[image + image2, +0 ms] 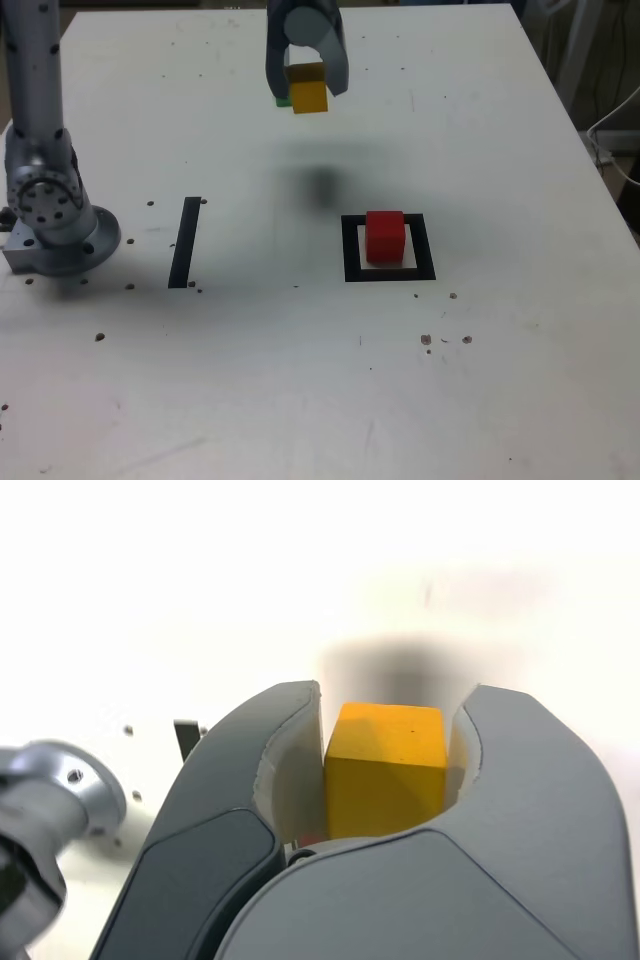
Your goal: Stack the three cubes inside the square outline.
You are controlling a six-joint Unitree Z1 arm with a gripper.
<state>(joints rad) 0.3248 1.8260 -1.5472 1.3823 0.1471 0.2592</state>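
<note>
Carrying yellow cube (309, 95), fingers (520, 780) pinching it, above the table.
Next: lower it squarely onto red cube (384, 238) inside square outline (389, 273).

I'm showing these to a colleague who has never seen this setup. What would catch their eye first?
Probably the yellow cube held in the gripper in the air above the far part of the white table; the wrist view shows it clamped between the dark jaws. Next, the red cube sitting inside the square outline toward the exterior view's right.
</note>
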